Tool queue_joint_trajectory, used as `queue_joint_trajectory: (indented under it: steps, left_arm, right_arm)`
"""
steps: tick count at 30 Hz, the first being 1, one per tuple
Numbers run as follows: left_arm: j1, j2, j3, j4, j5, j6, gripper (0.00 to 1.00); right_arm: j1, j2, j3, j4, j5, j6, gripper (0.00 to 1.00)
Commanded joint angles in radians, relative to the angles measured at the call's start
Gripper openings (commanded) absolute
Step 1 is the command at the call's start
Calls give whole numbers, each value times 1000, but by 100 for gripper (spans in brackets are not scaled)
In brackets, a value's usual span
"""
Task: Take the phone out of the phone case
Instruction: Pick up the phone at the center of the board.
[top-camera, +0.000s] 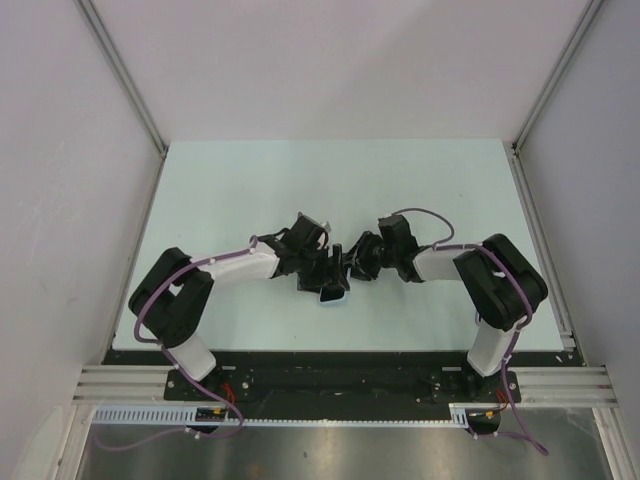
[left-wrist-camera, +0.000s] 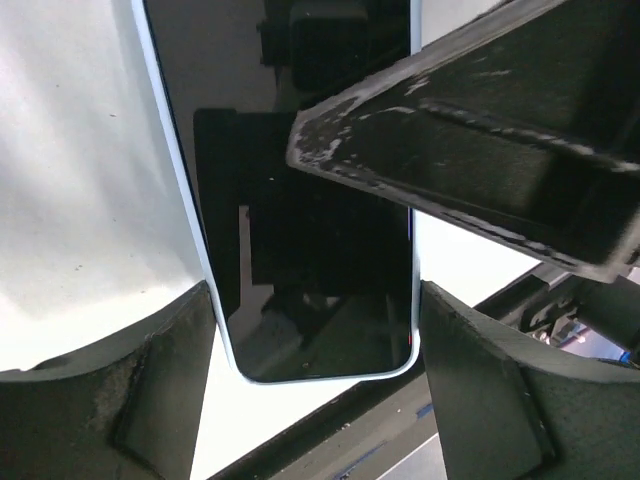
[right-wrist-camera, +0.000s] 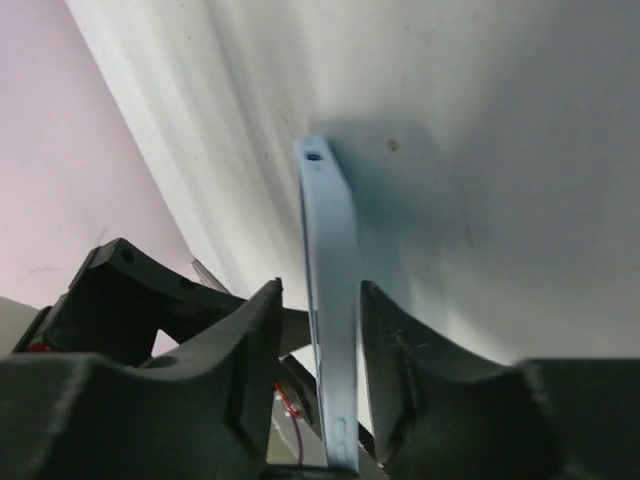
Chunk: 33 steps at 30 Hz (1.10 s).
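Both arms meet over the middle of the table (top-camera: 250, 180), with the phone (left-wrist-camera: 300, 200) between them, seated in its pale blue phone case (right-wrist-camera: 330, 250) and apparently raised off the surface. The left gripper (left-wrist-camera: 315, 330) spans the width of the phone case near its lower end, one finger against each long side, screen facing the wrist camera. The right gripper (right-wrist-camera: 320, 300) straddles the thin edge of the phone case, which is seen edge-on. Its jaws stand close on either side, but whether they pinch firmly cannot be told, as a sliver of gap shows beside one finger. Judged risks: if the right fingers clamp phone and rim together, pulling separates nothing and merely drags the whole assembly through the left grip. If only the soft rim is caught, it may flex and snap back rather than peel. Because the left hold bears on the case walls, a freed phone could slide out and drop onto the table.
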Motion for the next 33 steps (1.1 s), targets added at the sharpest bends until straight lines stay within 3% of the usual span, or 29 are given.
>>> queue_joint_trajectory:
  steps: [1,3,4,6,12,15,19,27,33]
  left_arm:
    - [0,-84,-4,42,62,11,65]
    - [-1,-112,4,33,62,20,71]
    - [-1,-119,7,28,62,35,86]
    - [5,-145,38,-13,65,55,99]
    - [83,-285,18,-27,136,84,100]
    - [161,-395,-83,106,237,32,100]
    - [250,-462,-230,457,395,-116,100]
    - [250,-393,-298,776,539,-270,96]
    - [250,-356,-343,1037,570,-433,82]
  right_arm:
    - [10,23,40,68,-34,-2,33]
    - [4,23,51,76,-50,-13,7]
    - [-6,18,58,70,-63,-28,0]
    - [-26,-8,65,65,-92,-46,0]
    - [-131,-111,66,76,-223,-138,0]
    - [-155,-169,66,124,-327,-155,0]
    - [-148,-232,65,241,-427,-116,0]
    - [-119,-270,66,429,-487,47,0]
    - [-96,-234,63,509,-461,124,0]
